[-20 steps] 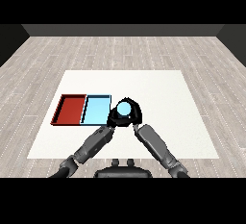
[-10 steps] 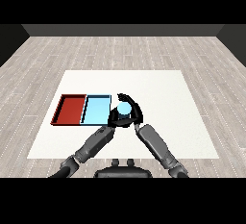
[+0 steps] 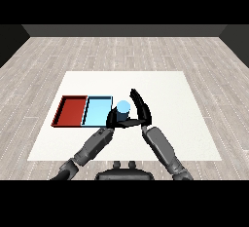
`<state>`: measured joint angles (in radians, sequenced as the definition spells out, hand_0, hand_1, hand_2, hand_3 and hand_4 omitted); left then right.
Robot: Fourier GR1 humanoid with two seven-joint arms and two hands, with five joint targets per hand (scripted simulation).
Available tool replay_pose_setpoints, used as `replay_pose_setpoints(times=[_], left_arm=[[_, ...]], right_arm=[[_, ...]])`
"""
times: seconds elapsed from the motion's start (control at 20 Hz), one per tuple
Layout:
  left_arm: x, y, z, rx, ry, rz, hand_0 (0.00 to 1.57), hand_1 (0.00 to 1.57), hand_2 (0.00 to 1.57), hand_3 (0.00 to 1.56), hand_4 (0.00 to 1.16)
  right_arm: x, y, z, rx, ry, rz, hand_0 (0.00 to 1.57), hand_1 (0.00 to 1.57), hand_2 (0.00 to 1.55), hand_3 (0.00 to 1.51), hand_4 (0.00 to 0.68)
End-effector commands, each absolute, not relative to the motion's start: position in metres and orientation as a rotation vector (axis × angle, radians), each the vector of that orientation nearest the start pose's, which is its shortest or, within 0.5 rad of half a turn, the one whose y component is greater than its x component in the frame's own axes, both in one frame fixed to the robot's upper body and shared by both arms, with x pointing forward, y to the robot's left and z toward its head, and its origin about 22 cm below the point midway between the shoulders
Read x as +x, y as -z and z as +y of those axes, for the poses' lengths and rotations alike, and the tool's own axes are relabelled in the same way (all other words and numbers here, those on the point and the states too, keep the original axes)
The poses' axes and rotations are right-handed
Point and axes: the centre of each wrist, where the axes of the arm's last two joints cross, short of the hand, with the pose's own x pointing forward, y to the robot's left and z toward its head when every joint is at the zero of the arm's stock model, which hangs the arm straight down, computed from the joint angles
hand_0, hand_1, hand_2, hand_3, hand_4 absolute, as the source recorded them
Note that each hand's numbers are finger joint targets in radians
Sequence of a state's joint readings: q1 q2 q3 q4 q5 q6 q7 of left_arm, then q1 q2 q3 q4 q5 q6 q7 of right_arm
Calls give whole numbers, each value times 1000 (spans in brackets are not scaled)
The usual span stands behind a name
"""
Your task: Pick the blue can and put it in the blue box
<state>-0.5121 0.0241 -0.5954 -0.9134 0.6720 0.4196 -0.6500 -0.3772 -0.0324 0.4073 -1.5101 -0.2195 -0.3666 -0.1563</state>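
The blue can (image 3: 123, 107) stands upright just past the right edge of the light blue tray (image 3: 96, 112), near the middle of the table. My left hand (image 3: 114, 119) is curled round the can's lower left side. My right hand (image 3: 141, 108) is just right of the can, its fingers straight and pointing up and away, with a small gap between them and the can. The can's lower half is hidden behind the hands.
The red tray (image 3: 72, 110) lies against the left side of the light blue tray. Both forearms come in from the bottom and meet at the can. White table (image 3: 185, 123) stretches to the right and behind.
The can has shifted slightly left toward the light blue tray. My right hand's fingers have straightened and come off the can, while the left hand stays round it.
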Motion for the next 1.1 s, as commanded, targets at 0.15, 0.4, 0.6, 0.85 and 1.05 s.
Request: replay_pose_setpoints(times=[0.15,0.4,0.6,0.85,1.05], left_arm=[[320,38,97,-159,-46,-1817,1571,1571,1571,1530,1150],[341,27,142,23,9,-1822,1571,1571,1571,1515,1144],[373,-5,182,166,-4,-1785,1571,1571,1571,1525,1151],[374,2,225,367,120,-1649,1571,1571,1571,1504,1115],[386,8,233,499,189,-1447,1571,1571,1561,1483,1012]], right_arm=[[270,-77,-171,312,202,-2004,0,0,0,0,0],[266,-54,-186,254,320,-1966,0,0,0,0,0],[267,-52,-201,237,328,-1959,0,0,0,0,0],[268,-41,-206,263,369,-1930,0,0,0,0,0],[257,-51,-221,254,359,-1938,0,0,0,0,0]])
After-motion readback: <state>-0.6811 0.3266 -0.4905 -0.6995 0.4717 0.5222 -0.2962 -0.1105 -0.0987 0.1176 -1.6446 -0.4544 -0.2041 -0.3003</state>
